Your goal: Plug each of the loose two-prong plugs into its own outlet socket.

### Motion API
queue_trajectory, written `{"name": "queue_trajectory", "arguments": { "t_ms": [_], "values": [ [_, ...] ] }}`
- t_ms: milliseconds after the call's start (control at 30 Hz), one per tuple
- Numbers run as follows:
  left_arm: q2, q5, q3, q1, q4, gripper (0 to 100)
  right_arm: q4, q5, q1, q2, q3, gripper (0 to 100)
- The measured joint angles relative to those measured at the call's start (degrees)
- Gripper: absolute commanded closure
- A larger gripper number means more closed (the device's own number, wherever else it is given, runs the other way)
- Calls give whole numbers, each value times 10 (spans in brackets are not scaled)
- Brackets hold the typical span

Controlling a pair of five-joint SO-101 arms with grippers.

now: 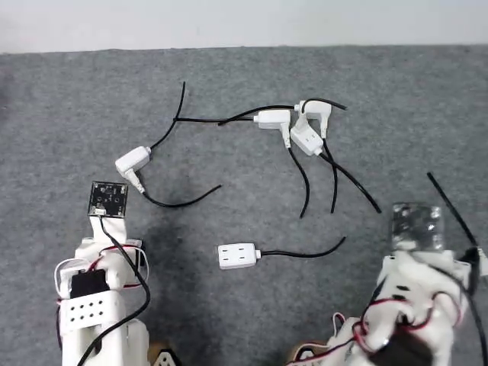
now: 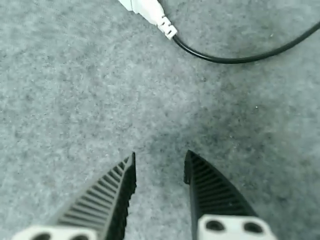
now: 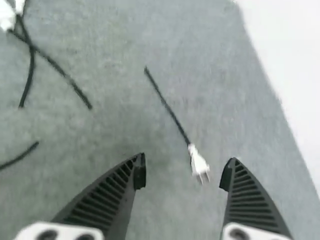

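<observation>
Surveying the table from the high view, I see my left arm [image 1: 95,301] at the near left of the grey mat [image 1: 229,69] and my right arm [image 1: 415,305] at the near right.

Left gripper [image 2: 159,161]: the jaws stand a little apart and hold nothing, with bare mat between them. Ahead of the tips lies a white plug [image 2: 145,7], well apart from them, with its black cord [image 2: 235,59] curving away across the mat.

Right gripper [image 3: 185,164]: the jaws are partly open and hold nothing. A small plug [image 3: 199,165] lies on the mat well below and beyond the two fingertips, and it touches neither. Its thin cord [image 3: 165,102] runs straight away from me.

Outlet block [image 1: 236,255]: a white multi-socket piece lying flat on the mat between my two arms, with its lead [image 1: 305,252] trailing toward the right arm's side.

Far cluster [image 1: 301,126]: three white connector bodies lie close together near the far edge of the mat, with their black cords crossing one another. From here I cannot tell which are plugs and which are sockets.
</observation>
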Motion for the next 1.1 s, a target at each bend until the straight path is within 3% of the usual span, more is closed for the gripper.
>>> {"name": "queue_trajectory", "arguments": {
  "t_ms": [200, 367, 533, 733, 1100],
  "values": [
    [0, 0, 5, 0, 0, 852, 102, 33, 55, 279, -252, 754],
    [0, 0, 9, -1, 0, 852, 105, 104, 112, 515, -353, 754],
    [0, 0, 9, -1, 0, 852, 4, 190, 166, 689, -374, 754],
    [0, 0, 9, -1, 0, 852, -113, 287, 178, 844, -374, 754],
    [0, 0, 9, -1, -7, 854, -272, 347, 179, 1043, -397, 754]
  ]
}}
